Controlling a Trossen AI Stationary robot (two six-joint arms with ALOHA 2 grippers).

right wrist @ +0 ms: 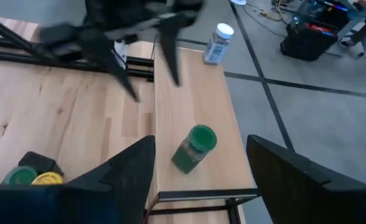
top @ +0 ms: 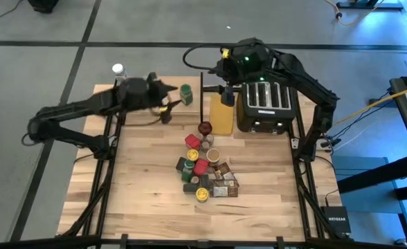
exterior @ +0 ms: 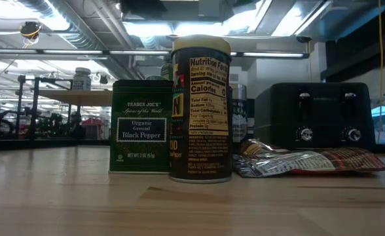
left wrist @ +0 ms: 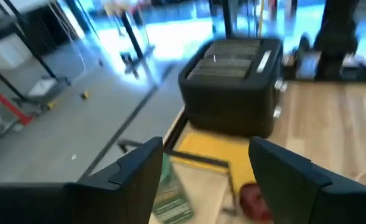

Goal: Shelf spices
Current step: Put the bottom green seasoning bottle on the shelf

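My left gripper (top: pixel 170 97) hangs open, empty, at upper centre of the high view, just left of a green-lidded jar (top: pixel 186 93) standing on the shelf (right wrist: pixel 192 93). My right gripper (right wrist: pixel 198 180) is open too, to the right of that jar. A white-lidded jar (top: pixel 118 70) stands upper left. The other spices (top: pixel 205 168) sit heaped mid-table.

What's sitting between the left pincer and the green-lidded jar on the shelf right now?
Nothing visible. The left pincer hangs open over the shelf, just beside the green-lidded jar, with only bare plank between them. The white-capped jar stands at the shelf's far end, and the toaster sits past the green-lidded one.
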